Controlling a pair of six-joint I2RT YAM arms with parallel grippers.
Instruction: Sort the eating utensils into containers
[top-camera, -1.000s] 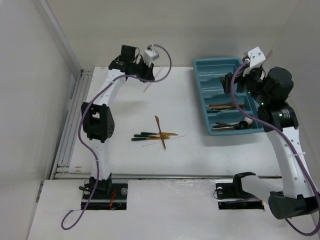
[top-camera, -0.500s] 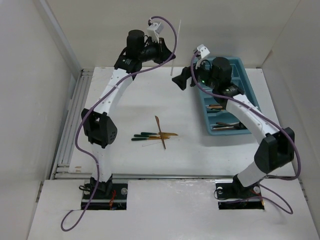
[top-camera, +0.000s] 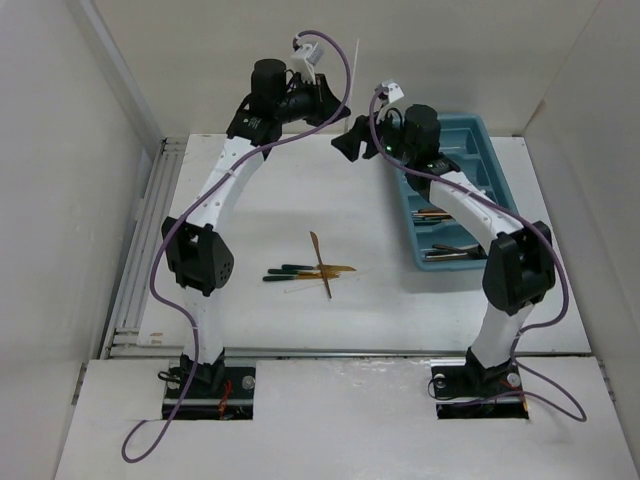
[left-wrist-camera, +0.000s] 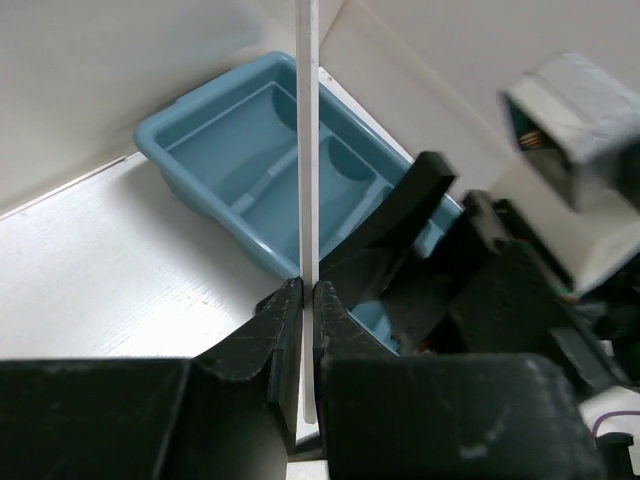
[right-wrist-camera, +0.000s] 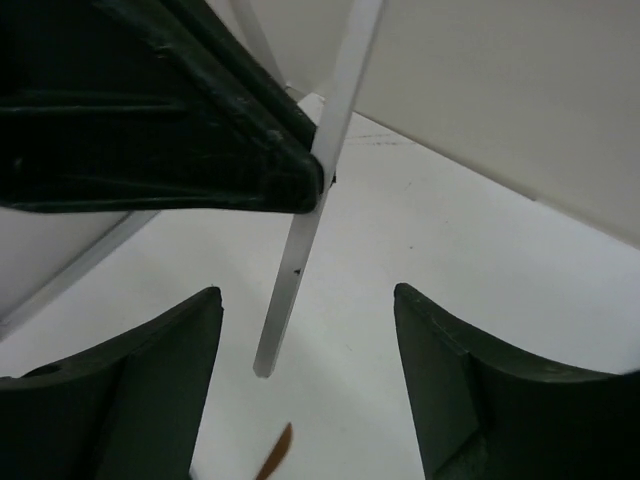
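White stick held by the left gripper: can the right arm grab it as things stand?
Probably yes: the right gripper is open, and the white stick shows its free lower end between the fingers, below the left gripper, with nothing between.

The right gripper (right-wrist-camera: 305, 295) is holding its two dark fingers wide apart, touching nothing. Between them a white stick (right-wrist-camera: 310, 215) is hanging aslant, its lower end free above the white table (right-wrist-camera: 480, 230). The left gripper (right-wrist-camera: 316, 185) is pinching it higher up. A copper tip (right-wrist-camera: 278, 452) is showing at the bottom edge
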